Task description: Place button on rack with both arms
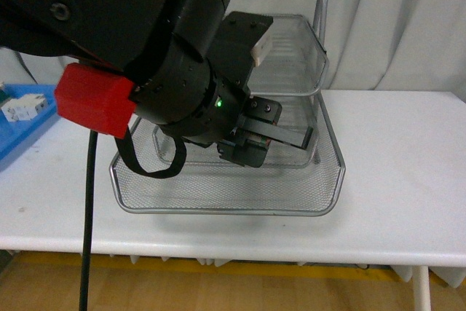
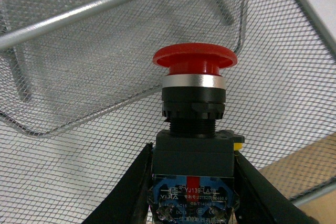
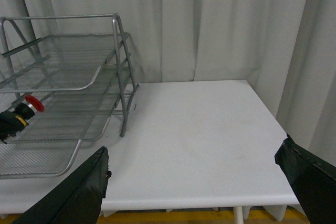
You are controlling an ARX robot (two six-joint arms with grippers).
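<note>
The button (image 2: 194, 59) has a red mushroom cap and a dark body with blue and yellow bits. My left gripper (image 2: 193, 192) is shut on its body, one black finger (image 2: 131, 192) on each side. The silver wire-mesh rack (image 1: 218, 209) stands mid-table. In the front view my left gripper (image 1: 255, 140) reaches into the rack above the bottom tier and hides most of the button. In the right wrist view the button (image 3: 32, 103) shows inside the rack (image 3: 121, 77), under the top tier. My right gripper (image 3: 194, 182) is open and empty over the white table, to the rack's right.
A flat blue tray (image 1: 22, 136) with a white block (image 1: 22, 107) lies at the table's far left. The white table (image 1: 393, 180) stretches to the right of the rack. A pale curtain (image 3: 220, 24) hangs behind. The left arm's black cable (image 1: 87, 238) hangs over the table's front edge.
</note>
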